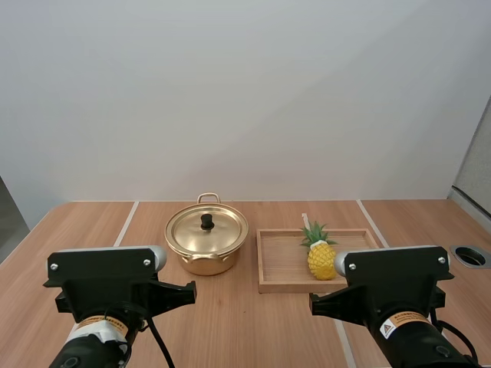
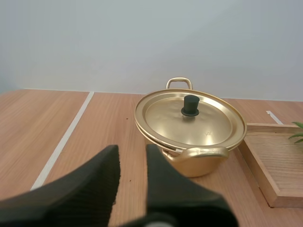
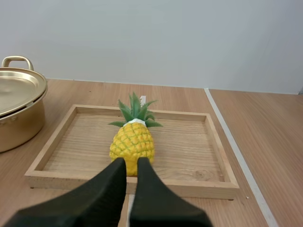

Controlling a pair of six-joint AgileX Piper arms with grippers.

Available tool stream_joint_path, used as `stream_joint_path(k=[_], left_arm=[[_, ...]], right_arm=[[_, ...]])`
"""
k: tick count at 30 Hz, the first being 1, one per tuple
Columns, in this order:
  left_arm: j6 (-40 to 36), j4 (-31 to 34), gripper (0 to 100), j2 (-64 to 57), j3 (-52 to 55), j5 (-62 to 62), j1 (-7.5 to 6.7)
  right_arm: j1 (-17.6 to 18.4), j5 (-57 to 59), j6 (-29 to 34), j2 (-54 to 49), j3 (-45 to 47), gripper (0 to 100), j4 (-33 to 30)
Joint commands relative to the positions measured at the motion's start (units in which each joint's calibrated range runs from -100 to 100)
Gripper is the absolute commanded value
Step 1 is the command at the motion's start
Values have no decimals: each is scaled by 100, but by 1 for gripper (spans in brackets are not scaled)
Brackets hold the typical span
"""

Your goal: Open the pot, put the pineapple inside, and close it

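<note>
A golden pot (image 1: 205, 261) stands at mid-table with its lid (image 1: 219, 230) on, a black knob (image 1: 207, 221) at the lid's centre. Right of it, a yellow pineapple (image 1: 321, 258) with green leaves lies in a wooden tray (image 1: 278, 287). My left gripper (image 2: 132, 150) hovers before the pot (image 2: 199, 163), short of the lid (image 2: 208, 118), its fingers a little apart and holding nothing. My right gripper (image 3: 131, 161) sits just in front of the pineapple (image 3: 132, 141), above the tray's near rim (image 3: 189, 188). Its fingers lie almost together with nothing between them.
The pot (image 3: 16, 125) stands close to the tray's left side. White tape lines (image 1: 125, 224) run across the wooden table. A round hole (image 1: 469, 256) sits at the table's right edge. Bare wood lies left of the pot and right of the tray.
</note>
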Motion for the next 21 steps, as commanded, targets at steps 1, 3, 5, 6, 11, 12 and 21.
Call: stream_joint_path(k=[1, 3, 5, 6, 11, 12, 21], left_arm=[[-53, 80, 67, -19, 13, -69, 12], [-68, 0, 83, -19, 13, -50, 12], [-90, 0, 93, -19, 13, -8, 12], [-126, -63, 95, -19, 13, 32, 12], [-149, -73, 97, -19, 13, 53, 12], [-149, -73, 97, -19, 13, 53, 12], [-149, -60, 97, -19, 13, 36, 12]], right_arm=[[-20, -13, -17, -34, 0, 74, -44], [-20, -13, -17, -34, 0, 100, -44], [-20, -13, -19, -34, 0, 100, -44], [-20, -13, -19, -34, 0, 100, -44], [-20, -13, -19, -34, 0, 100, -34], [-20, -13, -19, -34, 0, 100, -34], [-20, -13, -19, -34, 0, 100, -34]])
